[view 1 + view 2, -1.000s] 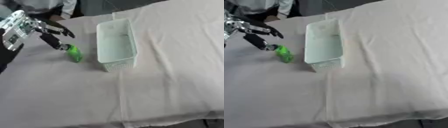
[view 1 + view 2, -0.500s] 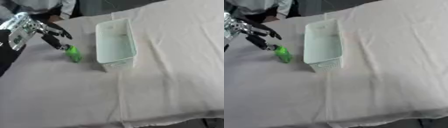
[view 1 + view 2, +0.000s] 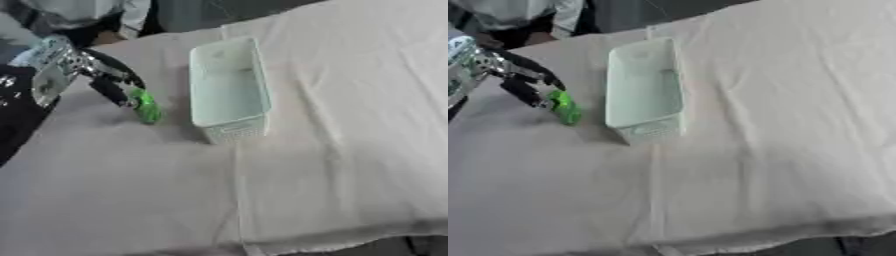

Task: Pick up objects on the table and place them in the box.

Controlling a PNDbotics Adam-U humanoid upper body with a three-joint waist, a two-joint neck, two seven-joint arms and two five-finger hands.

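A small green bottle-like object lies on the white cloth just left of the pale, empty rectangular box. My left hand comes in from the upper left, its black fingers spread and reaching down to the object's far end. One finger touches or nearly touches that end, and another arches above it. I cannot see the fingers closed round the object. Nothing lies inside the box. My right hand shows in neither view.
The white cloth covers the whole table, with creases running across it right of the box. The table's front edge crosses the bottom, with dark floor beyond the lower right corner.
My left hand has come down and a little right, bringing its fingers closer to the green object's far end. The object and the box have stayed put.
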